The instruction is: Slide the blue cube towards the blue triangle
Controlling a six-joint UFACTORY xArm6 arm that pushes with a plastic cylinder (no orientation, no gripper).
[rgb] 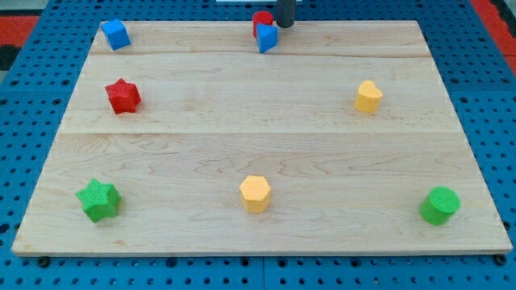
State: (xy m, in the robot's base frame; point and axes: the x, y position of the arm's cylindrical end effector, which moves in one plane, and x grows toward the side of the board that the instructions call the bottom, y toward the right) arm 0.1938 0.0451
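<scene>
There is only the one camera view, looking down on a pale wooden board (258,145) of jointed planks, laid on a blue pegboard (492,113).

The rod comes in from the top edge, and my tip (285,26) sits at about 1 o'clock from the blue triangle (267,38), just beside it. There are no fingers to speak of: the arm ends in a bare dark rod, so nothing spreads or pinches. A red cylinder (260,19) stands touching the triangle on its upper side.

The blue cube (116,34) lies at the board's far left corner, at about 9 o'clock from the triangle and well apart from it. The tip is nowhere near the cube, so I judge the push is not yet begun. The next move calls for travelling round to the cube's left side, then driving it rightward along the top plank.

All the blocks look like smooth, matte plastic. A red star (122,96) sits at 6 o'clock from the cube, near enough to mind. Elsewhere: a green star (98,199), a yellow hexagon (255,193), a green cylinder (439,205), and a rounded yellow block (368,97).
</scene>
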